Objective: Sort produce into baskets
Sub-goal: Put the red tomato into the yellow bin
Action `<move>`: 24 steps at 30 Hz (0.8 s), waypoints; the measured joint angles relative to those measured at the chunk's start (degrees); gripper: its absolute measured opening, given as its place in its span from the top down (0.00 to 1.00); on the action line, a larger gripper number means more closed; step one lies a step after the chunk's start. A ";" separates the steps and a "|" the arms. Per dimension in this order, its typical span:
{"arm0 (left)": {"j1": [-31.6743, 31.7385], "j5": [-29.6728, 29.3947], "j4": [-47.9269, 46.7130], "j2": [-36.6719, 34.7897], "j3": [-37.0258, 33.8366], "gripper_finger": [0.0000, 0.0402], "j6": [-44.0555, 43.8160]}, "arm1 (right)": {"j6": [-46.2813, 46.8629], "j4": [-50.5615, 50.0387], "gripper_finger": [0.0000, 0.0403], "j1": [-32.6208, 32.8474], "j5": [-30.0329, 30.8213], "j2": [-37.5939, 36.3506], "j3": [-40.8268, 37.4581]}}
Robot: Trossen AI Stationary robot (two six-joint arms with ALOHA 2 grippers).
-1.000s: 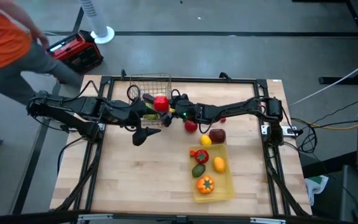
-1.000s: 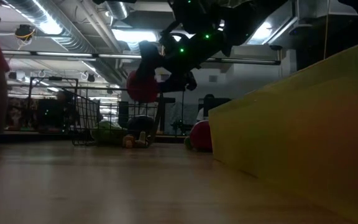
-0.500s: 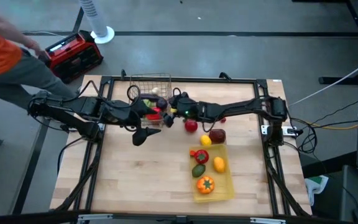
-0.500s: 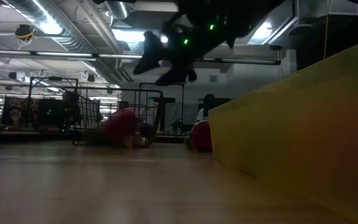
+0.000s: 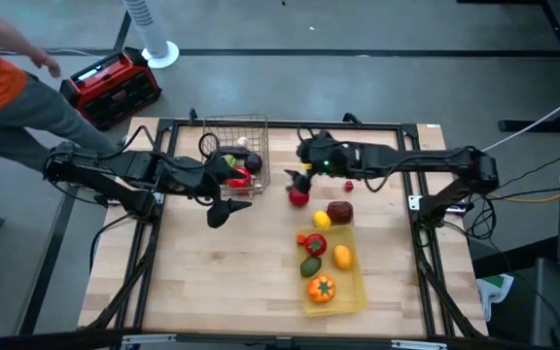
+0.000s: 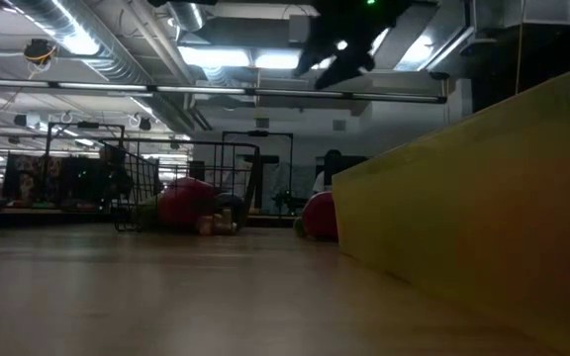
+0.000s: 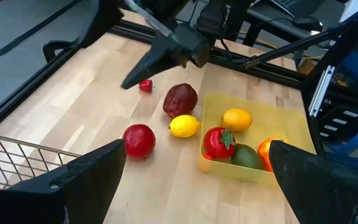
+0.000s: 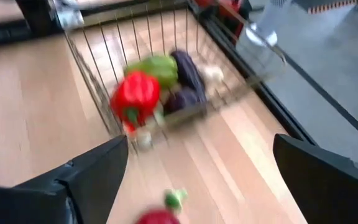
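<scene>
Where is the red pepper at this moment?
In the high view, the red pepper lies in the wire basket at the table's far left-centre, beside green and purple produce.

both arms (image 5: 144,171) are showing dark, jointed links with black cables trailing; the right arm (image 5: 406,160) is glowing with small green lights near its wrist.

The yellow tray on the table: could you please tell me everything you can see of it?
The yellow tray is a shallow rectangular bin of translucent yellow plastic, lying flat on the wooden table toward the right arm's side. It holds a red tomato with a green stalk, a yellow lemon, a dark green avocado-like piece and an orange fruit. Another yellow lemon and a dark red fruit lie just outside its far end. No tool touches it.
</scene>
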 joint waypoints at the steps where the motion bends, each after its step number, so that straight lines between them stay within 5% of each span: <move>1: 0.00 0.00 0.04 0.00 0.00 0.02 0.24 | 0.02 -1.88 0.02 0.00 0.00 -0.56 0.00; 9: -0.01 0.00 0.02 0.00 0.00 0.02 0.59 | 0.12 -10.11 0.02 -0.04 -5.67 1.84 0.00; 24: 0.00 -0.02 0.02 0.13 0.00 0.02 0.53 | 0.17 -10.68 0.02 -0.04 -13.94 12.99 -0.02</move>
